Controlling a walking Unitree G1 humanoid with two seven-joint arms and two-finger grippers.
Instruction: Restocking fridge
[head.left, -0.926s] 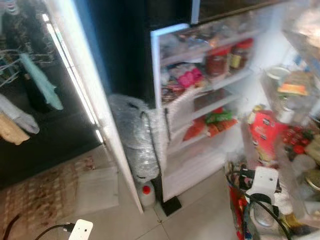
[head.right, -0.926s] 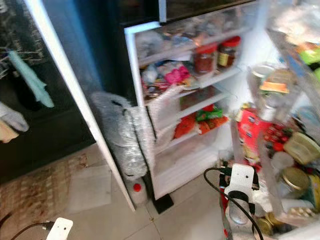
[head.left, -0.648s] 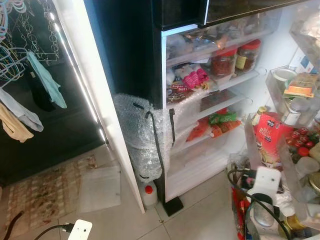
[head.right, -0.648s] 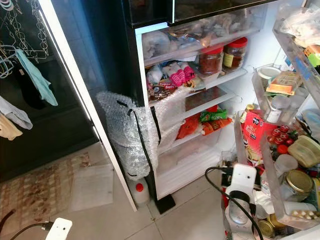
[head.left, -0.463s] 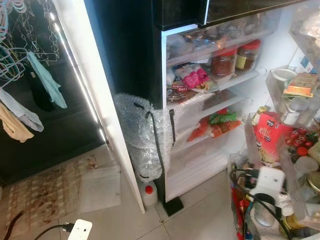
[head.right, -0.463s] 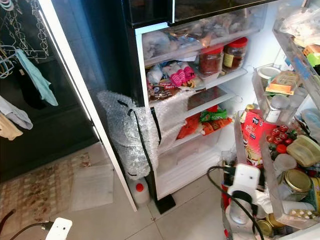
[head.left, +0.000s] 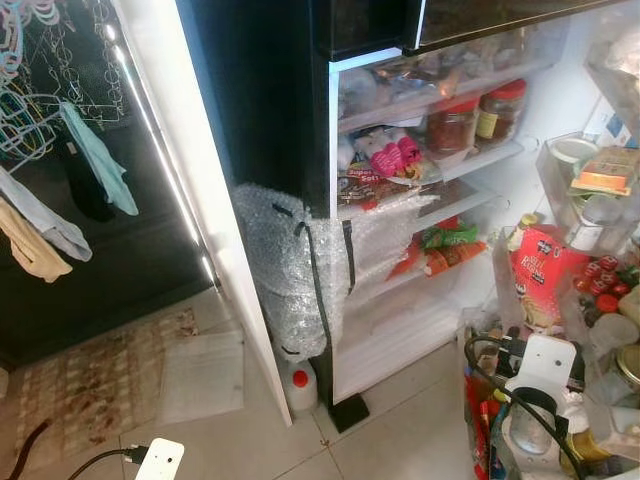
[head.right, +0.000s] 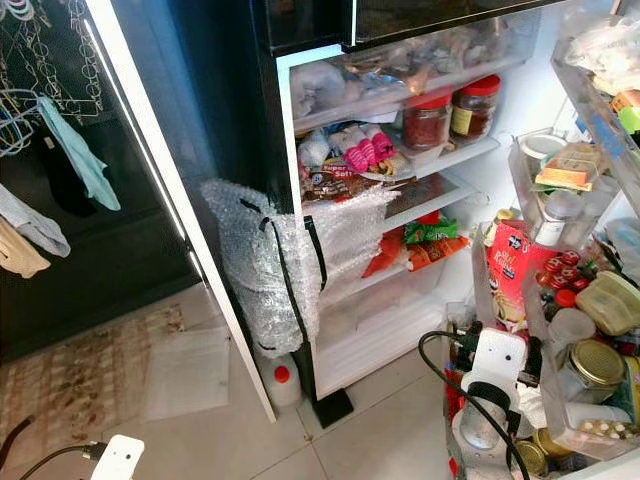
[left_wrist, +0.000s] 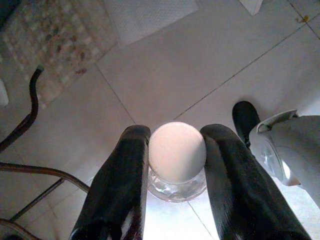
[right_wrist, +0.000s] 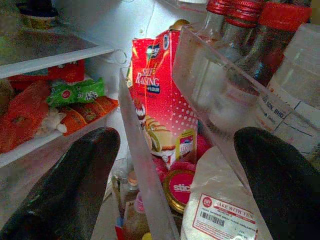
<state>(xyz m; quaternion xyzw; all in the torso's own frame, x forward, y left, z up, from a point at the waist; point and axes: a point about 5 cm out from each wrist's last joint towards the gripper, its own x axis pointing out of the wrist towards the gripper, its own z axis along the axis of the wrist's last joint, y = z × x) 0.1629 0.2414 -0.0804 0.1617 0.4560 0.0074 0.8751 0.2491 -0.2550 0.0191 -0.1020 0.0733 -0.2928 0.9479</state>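
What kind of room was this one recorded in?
Probably a home kitchen or utility corner: an open fridge stocked with jars and packets, clothes on hangers beside it, and a tiled floor with a mat.

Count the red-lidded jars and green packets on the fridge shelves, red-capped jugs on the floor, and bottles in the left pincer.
Red-lidded jars: 2
Green packets: 1
Red-capped jugs: 1
Bottles in the left pincer: 1
Total: 5
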